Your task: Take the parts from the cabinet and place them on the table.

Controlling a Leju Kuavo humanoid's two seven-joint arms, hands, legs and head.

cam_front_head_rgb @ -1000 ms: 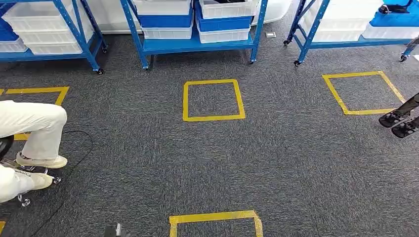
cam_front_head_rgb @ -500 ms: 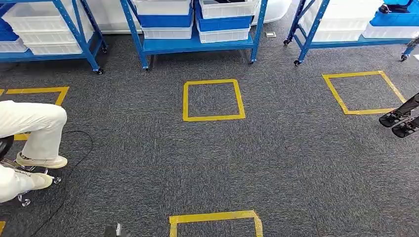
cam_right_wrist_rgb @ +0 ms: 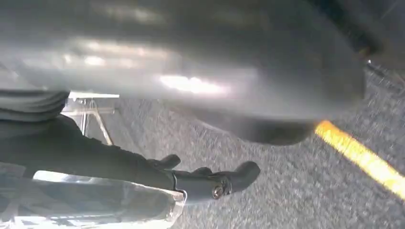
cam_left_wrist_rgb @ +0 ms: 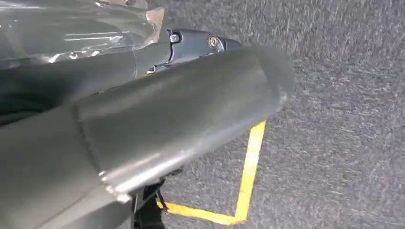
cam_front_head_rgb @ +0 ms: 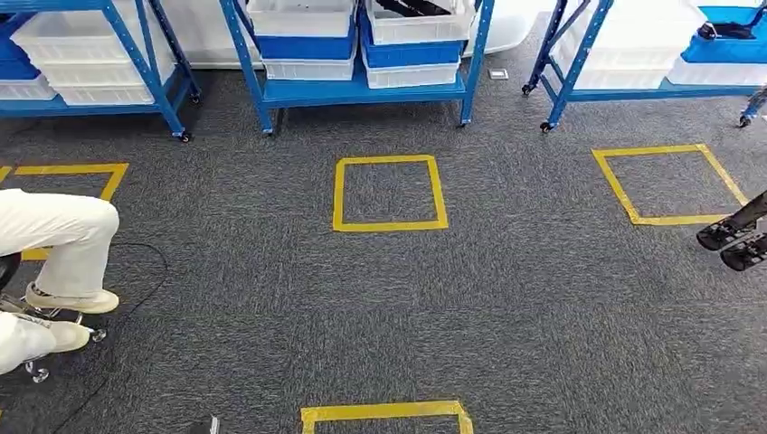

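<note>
the left hand [cam_left_wrist_rgb: 157, 119] hangs over the grey carpet [cam_front_head_rgb: 506, 307]; whether its fingers are apart or together cannot be told. the right hand [cam_right_wrist_rgb: 191, 181] hangs likewise, dark fingers [cam_right_wrist_rgb: 239, 176] stretched out, holding nothing that shows. far ahead, the blue cabinet [cam_front_head_rgb: 362, 90] holds white bins [cam_front_head_rgb: 418, 23] with dark parts [cam_front_head_rgb: 411, 7] in one. a yellow tape square [cam_front_head_rgb: 389, 193] lies between.

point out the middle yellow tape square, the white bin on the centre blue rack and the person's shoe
yellow tape square [cam_front_head_rgb: 390, 226]: head view, on its near tape edge.
white bin [cam_front_head_rgb: 300, 16]: head view, front wall, top left of the centre rack.
person's shoe [cam_front_head_rgb: 72, 301]: head view, upper side.
</note>
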